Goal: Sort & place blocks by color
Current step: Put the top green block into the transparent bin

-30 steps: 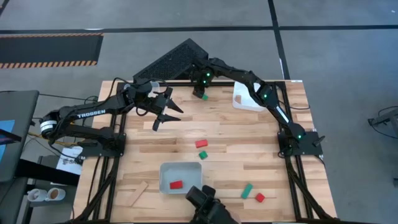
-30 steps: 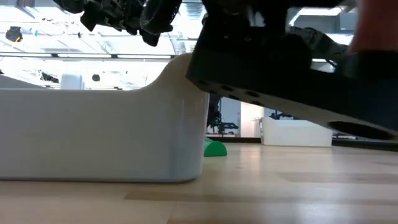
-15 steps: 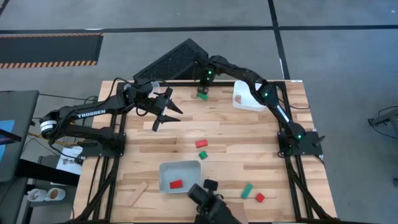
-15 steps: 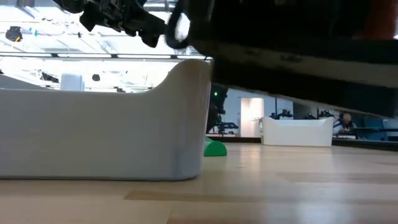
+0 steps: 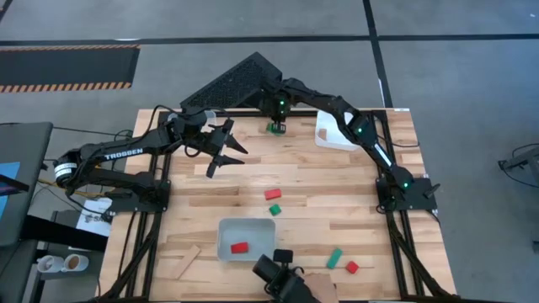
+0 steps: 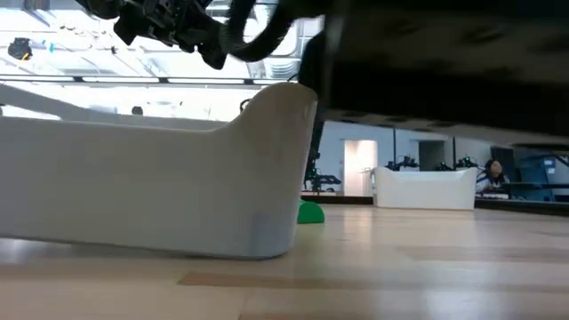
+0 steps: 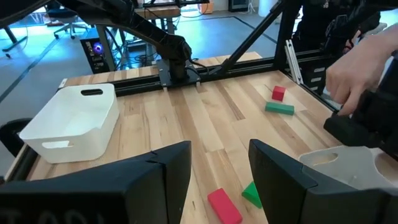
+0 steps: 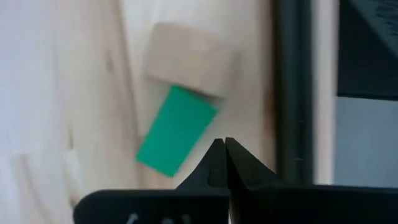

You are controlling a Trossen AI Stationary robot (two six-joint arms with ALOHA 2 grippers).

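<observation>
My right gripper (image 8: pixel 224 148) hangs shut and pointing down at the table's far edge, with nothing between its fingers. Just beside its tips a green block (image 8: pixel 176 129) lies flat on the wood, one end against a plain wood block (image 8: pixel 189 62). In the high view that green block (image 5: pixel 271 128) shows by the gripper (image 5: pixel 277 123). My left gripper (image 5: pixel 224 153) hovers open over the far left of the table. A red block (image 5: pixel 274 194) and a green block (image 5: pixel 274 209) lie mid-table. Another green (image 5: pixel 334 257) and red (image 5: pixel 351 267) lie near right. One red block (image 5: pixel 240 247) lies in the translucent tray (image 5: pixel 226 229).
A white tray (image 5: pixel 333 135) stands at the far right. A plain wood bar (image 5: pixel 187 261) lies near left. A person's hand (image 7: pixel 357 71) holds a dark object (image 5: pixel 274 271) at the near edge, beside the translucent tray (image 6: pixel 142 191), which sits tilted in the low view.
My right gripper has shut beside the far green block and rolled about its own axis, taking hold of nothing. At the near edge the person's hand has shifted the dark object. The translucent tray has been nudged and now sits tipped.
</observation>
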